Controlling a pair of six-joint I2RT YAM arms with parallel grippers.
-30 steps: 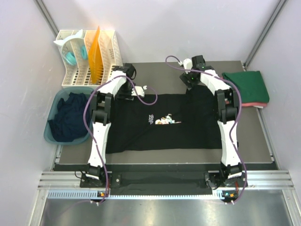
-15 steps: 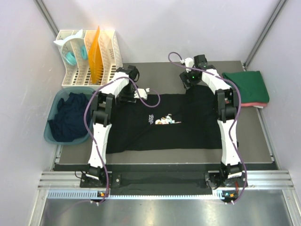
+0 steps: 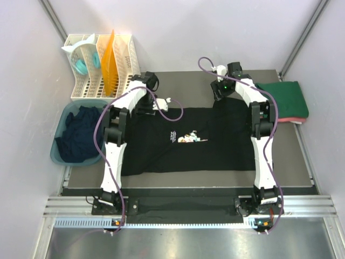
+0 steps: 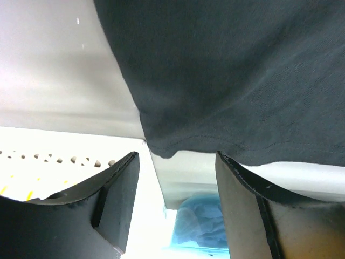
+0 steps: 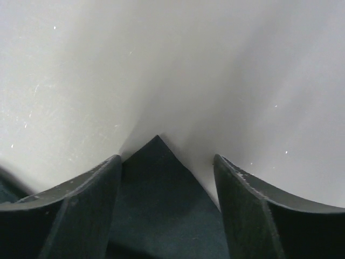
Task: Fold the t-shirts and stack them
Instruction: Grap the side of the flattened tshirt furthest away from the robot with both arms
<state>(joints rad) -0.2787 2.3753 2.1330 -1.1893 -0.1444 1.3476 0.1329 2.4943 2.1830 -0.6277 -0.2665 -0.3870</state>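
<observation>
Begin at the near edge, beyond the 2 arm bases; the black t-shirt (image 3: pixel 188 154) lies spread flat on the grey table mat (image 3: pixel 186 89), its hem toward the left. Its chest print (image 3: pixel 186 138) is white with coloured marks; the lettering is too small to read.

Move to the shirt's far edge, where both arms reach. The left gripper (image 4: pixel 175 162) has its fingers (image 4: pixel 116 205) well apart; a hemmed corner of the black cloth lies between the tips, unclamped. The right gripper (image 5: pixel 165 159) is also spread wide; a pointed corner of dark cloth sits between its fingers (image 5: pixel 253 216), and you cannot tell whether they touch it.

Check the sides. At the far right, a folded dark green t-shirt (image 3: pixel 283 100) rests on a pinkish-red t-shirt (image 3: pixel 295 120); both lie just beside the right arm. At the left, on the mat, a teal-blue tub (image 3: pixel 58 154) holds crumpled navy cloth (image 3: pixel 78 135).

Farthest back on the left, a white slotted rack (image 3: pixel 126 59) stands upright; it holds 1 orange sheet (image 3: pixel 109 65) and 1 teal-and-white item (image 3: pixel 81 59). No label is legible on any of these.
</observation>
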